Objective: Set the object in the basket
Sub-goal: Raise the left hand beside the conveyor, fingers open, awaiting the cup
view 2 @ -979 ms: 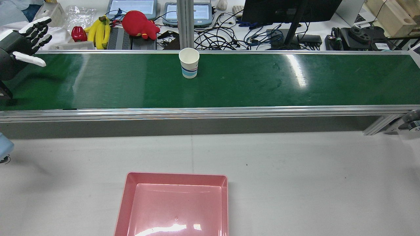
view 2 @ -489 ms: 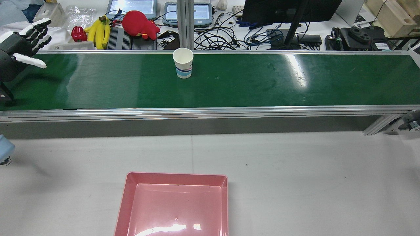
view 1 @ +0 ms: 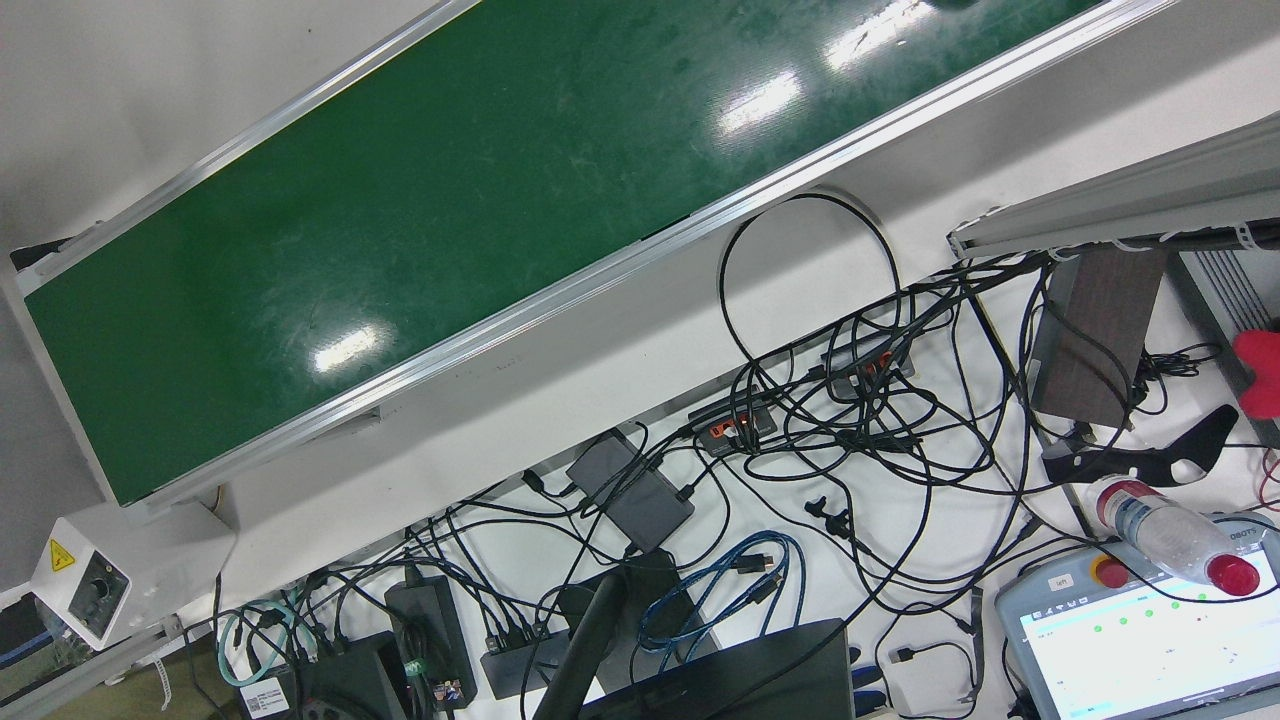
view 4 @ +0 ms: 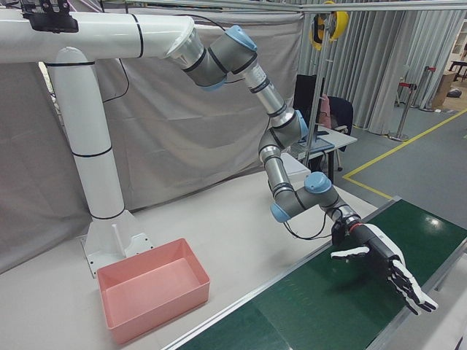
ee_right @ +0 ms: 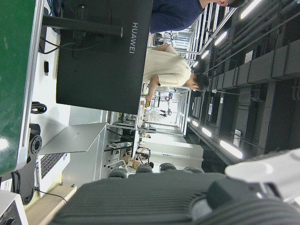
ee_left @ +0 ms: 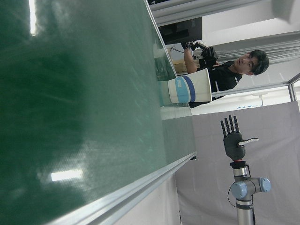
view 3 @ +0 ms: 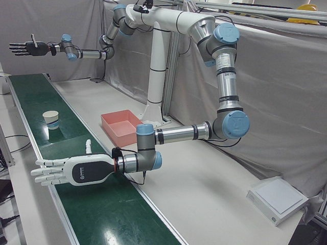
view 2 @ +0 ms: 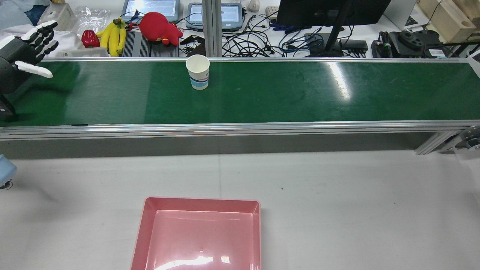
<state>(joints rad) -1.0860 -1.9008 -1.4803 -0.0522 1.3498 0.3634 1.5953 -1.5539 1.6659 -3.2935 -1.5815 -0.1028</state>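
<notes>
Cup [view 2: 197, 72] stands upright on belt [view 2: 285, 101], near the belt's far edge, well apart from both hands & closer to L hand [view 2: 24, 56]. L hand hovers over the belt's left end in rear view, fingers straight & spread, thumb out, holding nothing. R hand [view 3: 28, 47] hangs over the other end, also flat & spread, nothing in it. Pink basket [view 2: 198, 202] sits on table [view 2: 356, 210], robot side of belt.

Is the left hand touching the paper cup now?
Apart. The rear view shows the left hand at the belt's end, with bare green belt between it and the paper cup.
</notes>
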